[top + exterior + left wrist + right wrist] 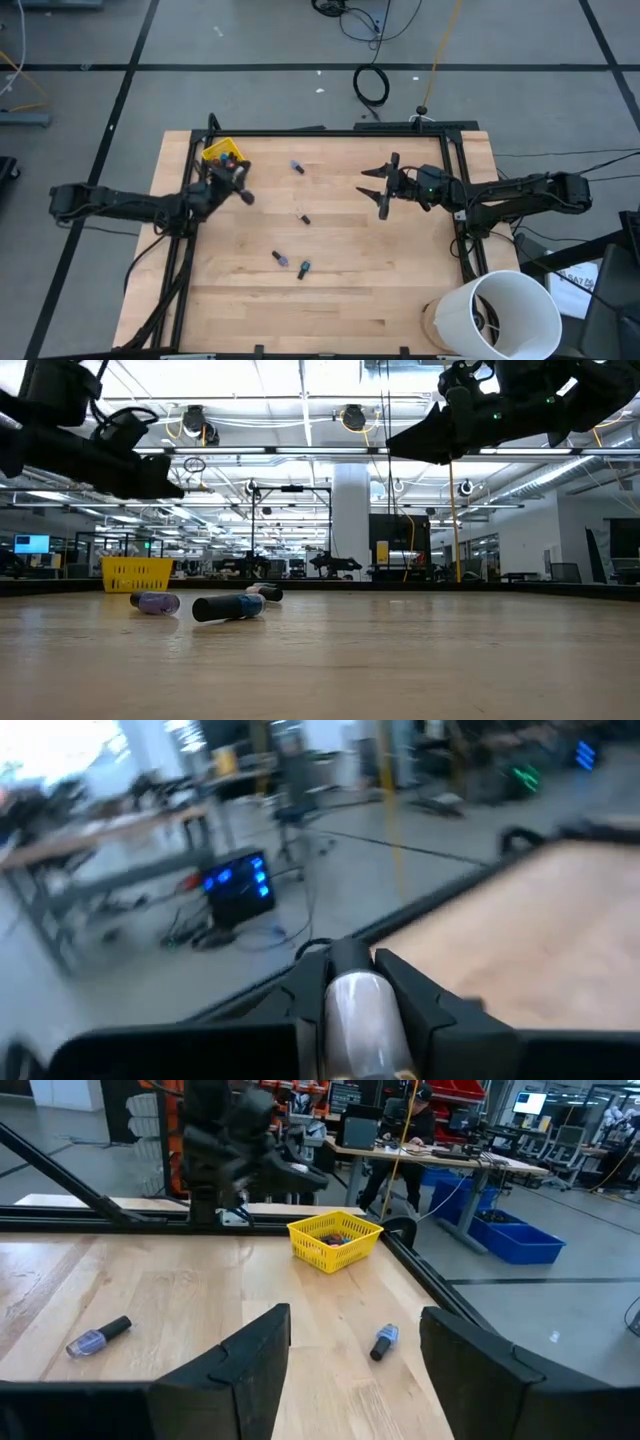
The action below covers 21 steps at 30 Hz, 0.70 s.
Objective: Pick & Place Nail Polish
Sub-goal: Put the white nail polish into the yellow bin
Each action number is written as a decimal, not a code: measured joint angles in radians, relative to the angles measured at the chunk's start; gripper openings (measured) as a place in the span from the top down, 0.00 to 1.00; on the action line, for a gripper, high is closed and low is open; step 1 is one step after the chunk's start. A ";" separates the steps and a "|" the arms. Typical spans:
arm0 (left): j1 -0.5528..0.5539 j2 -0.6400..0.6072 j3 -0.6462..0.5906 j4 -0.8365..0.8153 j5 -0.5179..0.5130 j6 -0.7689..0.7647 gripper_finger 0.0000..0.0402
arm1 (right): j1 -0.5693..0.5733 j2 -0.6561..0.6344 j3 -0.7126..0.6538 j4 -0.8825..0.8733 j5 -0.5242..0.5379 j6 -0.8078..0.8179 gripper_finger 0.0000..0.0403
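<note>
High view: four loose bottles

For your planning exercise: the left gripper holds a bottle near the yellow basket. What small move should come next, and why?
Probably carry the left gripper the last bit over the small yellow mesh basket and open. Its fingers clamp a pale, dark-capped nail polish bottle right beside the basket, which already holds bottles.

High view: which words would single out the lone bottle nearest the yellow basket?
Find the yellow basket at the wooden table's upper-left corner. Just right of it lies one purple bottle, alone; the other three loose bottles lie lower, toward mid-table.
</note>
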 joint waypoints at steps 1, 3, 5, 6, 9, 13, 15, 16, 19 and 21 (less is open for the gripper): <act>0.020 -0.005 -0.005 0.001 -0.012 -0.048 0.88 | 0.000 0.000 0.000 0.000 0.000 0.000 0.47; 0.063 -0.007 -0.006 -0.011 -0.057 -0.169 0.88 | 0.000 0.000 0.000 0.000 0.001 0.000 0.47; 0.102 -0.006 -0.001 -0.062 -0.090 -0.291 0.88 | 0.000 0.000 0.000 0.000 0.001 0.000 0.47; 0.124 -0.006 0.005 -0.106 -0.090 -0.341 0.88 | 0.000 0.000 0.000 0.000 0.002 0.000 0.47; 0.193 -0.005 0.030 -0.306 -0.067 -0.488 0.88 | 0.000 0.000 0.000 0.000 0.002 0.000 0.47; 0.295 -0.004 0.033 -0.460 -0.035 -0.689 0.88 | 0.000 0.003 0.000 -0.001 0.002 0.000 0.47; 0.333 -0.004 0.031 -0.496 -0.035 -0.748 0.88 | 0.000 0.003 0.000 0.000 0.002 -0.001 0.47; 0.349 -0.003 0.031 -0.506 -0.030 -0.763 0.88 | 0.000 0.003 0.000 0.000 0.002 -0.001 0.47; 0.382 -0.003 0.031 -0.511 0.014 -0.767 0.84 | -0.001 0.003 0.000 0.000 0.002 0.000 0.47; 0.395 -0.003 0.031 -0.512 0.038 -0.763 0.80 | -0.001 0.003 0.000 0.000 0.002 -0.001 0.47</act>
